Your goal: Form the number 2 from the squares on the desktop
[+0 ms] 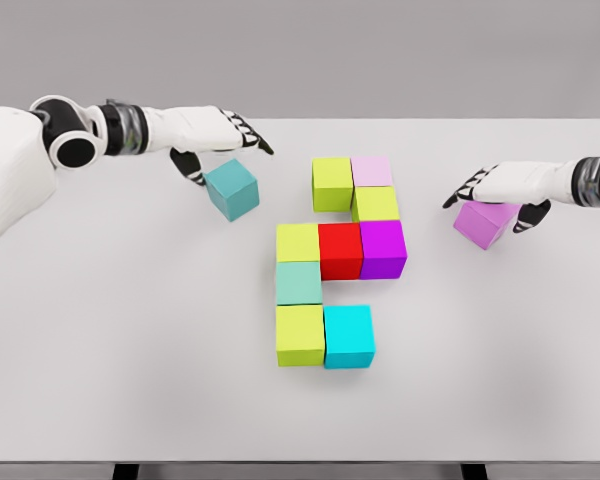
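Observation:
Several coloured cubes form a partial figure mid-table: a yellow-green cube (332,183) and pale pink cube (372,171) on top, a yellow-green cube (377,204) below, then a yellow-green (298,242), red (341,250) and magenta cube (383,248) in a row, a mint cube (299,283), and a yellow-green (300,334) and cyan cube (349,336) at the bottom. My left hand (220,150) is open above a teal cube (232,189), tilted, left of the figure. My right hand (492,190) grips a violet cube (485,222) at the right.
The white table (130,380) reaches to the front edge, where dark legs show below. Grey wall lies behind.

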`<action>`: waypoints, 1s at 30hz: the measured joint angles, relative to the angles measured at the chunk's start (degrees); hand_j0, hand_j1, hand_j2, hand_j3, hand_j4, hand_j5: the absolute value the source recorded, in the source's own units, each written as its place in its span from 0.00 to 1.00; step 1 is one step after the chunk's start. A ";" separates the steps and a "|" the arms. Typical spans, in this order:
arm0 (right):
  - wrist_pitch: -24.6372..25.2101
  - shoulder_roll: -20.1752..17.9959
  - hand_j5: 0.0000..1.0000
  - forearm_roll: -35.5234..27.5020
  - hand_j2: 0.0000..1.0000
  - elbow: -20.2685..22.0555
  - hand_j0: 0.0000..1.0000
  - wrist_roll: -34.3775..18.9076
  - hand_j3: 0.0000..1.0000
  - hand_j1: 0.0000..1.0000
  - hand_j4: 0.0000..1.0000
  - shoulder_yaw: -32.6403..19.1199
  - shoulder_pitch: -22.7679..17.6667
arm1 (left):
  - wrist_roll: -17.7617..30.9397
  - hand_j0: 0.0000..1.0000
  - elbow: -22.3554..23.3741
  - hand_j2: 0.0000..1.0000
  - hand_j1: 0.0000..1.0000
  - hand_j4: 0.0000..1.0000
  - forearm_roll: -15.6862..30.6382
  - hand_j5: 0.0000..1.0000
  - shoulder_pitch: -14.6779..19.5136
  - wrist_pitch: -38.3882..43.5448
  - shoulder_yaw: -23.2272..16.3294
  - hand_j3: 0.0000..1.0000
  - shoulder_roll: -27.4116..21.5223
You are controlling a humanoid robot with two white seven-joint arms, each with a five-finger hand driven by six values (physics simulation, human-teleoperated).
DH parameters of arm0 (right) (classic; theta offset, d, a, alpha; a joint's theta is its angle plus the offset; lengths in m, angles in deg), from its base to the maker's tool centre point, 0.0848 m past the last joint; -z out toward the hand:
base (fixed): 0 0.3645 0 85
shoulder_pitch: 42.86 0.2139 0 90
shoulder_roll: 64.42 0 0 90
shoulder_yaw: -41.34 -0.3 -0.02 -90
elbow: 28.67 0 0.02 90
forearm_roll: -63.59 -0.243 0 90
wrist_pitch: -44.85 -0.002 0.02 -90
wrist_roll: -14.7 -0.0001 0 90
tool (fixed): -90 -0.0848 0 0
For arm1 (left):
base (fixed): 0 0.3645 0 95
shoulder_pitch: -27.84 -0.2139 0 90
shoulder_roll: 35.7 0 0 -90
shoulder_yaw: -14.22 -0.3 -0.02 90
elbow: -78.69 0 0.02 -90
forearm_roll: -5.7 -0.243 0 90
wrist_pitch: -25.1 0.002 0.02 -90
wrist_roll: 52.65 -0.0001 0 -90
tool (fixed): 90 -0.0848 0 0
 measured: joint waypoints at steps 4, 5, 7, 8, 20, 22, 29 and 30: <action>0.00 0.16 0.79 0.71 0.79 -0.33 0.79 0.00 0.79 0.79 0.79 0.06 0.00 | -0.03 1.00 -0.39 1.00 1.00 1.00 0.28 1.00 0.53 0.00 -0.01 1.00 -2.74; 0.11 0.16 0.79 0.72 0.79 -0.29 0.79 0.03 0.79 0.79 0.79 0.05 -0.09 | -0.03 1.00 -0.52 1.00 1.00 1.00 0.31 1.00 0.53 0.00 -0.02 1.00 -3.81; 0.23 0.15 0.74 0.89 0.74 -0.23 0.74 0.19 0.74 0.74 0.74 0.07 -0.18 | -0.04 1.00 -0.68 1.00 1.00 1.00 0.21 1.00 0.53 0.00 -0.12 1.00 -5.91; 0.23 0.13 0.74 0.99 0.74 -0.23 0.74 0.15 0.74 0.74 0.74 0.09 -0.18 | -0.04 1.00 -0.72 1.00 1.00 1.00 0.12 1.00 0.53 0.00 -0.37 1.00 -6.85; 0.00 -1.54 0.68 2.02 0.68 2.84 0.68 0.03 0.68 0.68 0.68 -0.11 0.26 | -0.02 0.90 -0.71 0.90 0.90 0.90 -2.68 0.90 0.26 0.00 -3.91 0.90 -10.48; 0.00 -2.66 0.68 1.89 0.68 4.34 0.68 0.02 0.68 0.68 0.68 -0.18 0.18 | 0.01 0.90 -0.57 0.90 0.90 0.90 -2.77 0.90 0.09 0.00 -4.04 0.90 -10.48; -0.01 -5.97 0.64 1.52 0.64 8.49 0.64 0.02 0.64 0.64 0.64 -0.17 -0.35 | 0.06 0.91 -0.40 0.91 0.91 0.91 -3.92 0.91 -0.09 0.00 -4.58 0.91 -10.31; -0.02 -6.39 0.64 1.52 0.64 8.75 0.64 0.03 0.64 0.64 0.64 -0.15 -0.35 | 0.07 0.91 -0.49 0.91 0.91 0.91 -4.14 0.91 -0.09 0.00 -4.74 0.91 -10.23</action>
